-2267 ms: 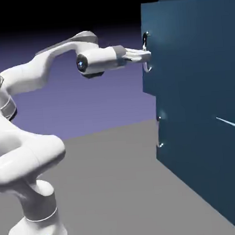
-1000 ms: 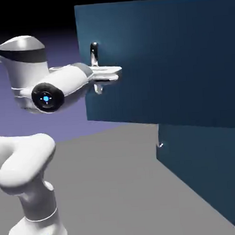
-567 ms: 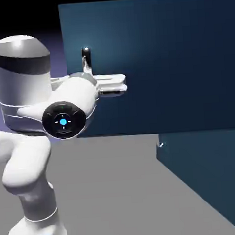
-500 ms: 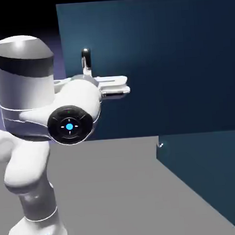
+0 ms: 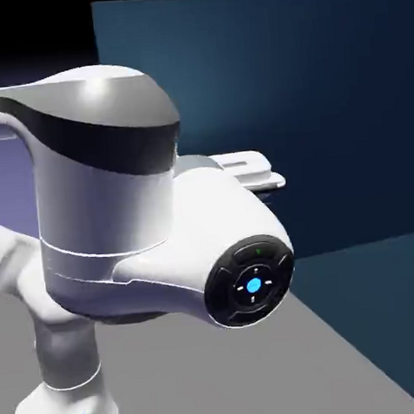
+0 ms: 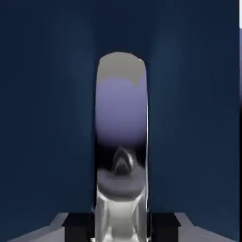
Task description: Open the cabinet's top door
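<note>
The top door (image 5: pixel 325 106) of the dark teal cabinet (image 5: pixel 384 320) stands swung far out, its flat face turned to the exterior view and reaching across to that view's left. My gripper (image 5: pixel 262 177) pokes out from behind the big white wrist and lies against this panel. In the exterior view the arm hides the handle. In the hand view the curved silver bar handle (image 6: pixel 122 137) runs up the middle of the blue door (image 6: pixel 47 118), and my gripper (image 6: pixel 121 228) is shut on its lower end.
My white forearm and wrist (image 5: pixel 151 223) fill the exterior view's left and middle, close to the camera. Grey table (image 5: pixel 223 383) lies below, with the cabinet's lower panel (image 5: pixel 356 296) at the right. The robot's base (image 5: pixel 59 412) stands at the lower left.
The top door has swung further out toward the exterior view's left. The arm has drawn back with it, so the wrist now looms in front and covers the handle.
</note>
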Robot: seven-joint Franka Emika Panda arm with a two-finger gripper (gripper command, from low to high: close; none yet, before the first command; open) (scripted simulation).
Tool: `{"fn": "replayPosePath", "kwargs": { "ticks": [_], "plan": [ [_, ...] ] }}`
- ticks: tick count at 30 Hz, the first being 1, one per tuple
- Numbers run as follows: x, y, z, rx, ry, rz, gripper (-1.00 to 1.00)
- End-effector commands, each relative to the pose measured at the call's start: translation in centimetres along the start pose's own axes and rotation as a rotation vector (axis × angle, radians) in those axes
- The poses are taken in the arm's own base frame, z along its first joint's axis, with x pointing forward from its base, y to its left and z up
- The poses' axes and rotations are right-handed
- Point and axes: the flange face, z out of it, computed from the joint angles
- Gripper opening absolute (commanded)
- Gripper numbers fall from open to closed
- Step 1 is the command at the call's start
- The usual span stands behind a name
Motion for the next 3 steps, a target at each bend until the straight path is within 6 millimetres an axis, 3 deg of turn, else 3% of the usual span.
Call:
{"fn": "replayPosePath", "kwargs": {
  "ticks": [1, 3],
  "plan": [
    [-0.1, -0.2, -0.6, -0.010, 0.010, 0.000, -1.00],
    [-0.4, -0.4, -1.9, -0.029, 0.029, 0.000, -1.00]
  ]
}}
